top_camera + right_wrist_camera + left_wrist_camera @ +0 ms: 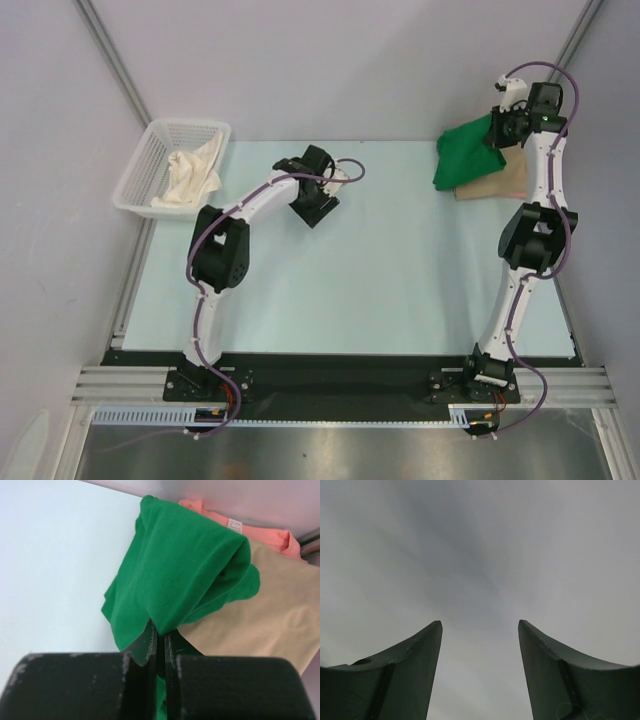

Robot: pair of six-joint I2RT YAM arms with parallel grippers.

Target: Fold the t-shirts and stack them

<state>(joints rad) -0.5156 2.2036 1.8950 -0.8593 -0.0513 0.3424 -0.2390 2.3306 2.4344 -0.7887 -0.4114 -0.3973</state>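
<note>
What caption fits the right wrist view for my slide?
Right gripper shut on the green t-shirt, draped over the tan t-shirt, pink edge behind.

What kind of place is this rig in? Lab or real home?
Looks like a lab test cell, not a home: plain grey enclosure walls, two arms bolted to an aluminium rail, a pale-blue tabletop.

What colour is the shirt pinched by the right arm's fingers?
The shirt is bright green; right wrist view.
</note>
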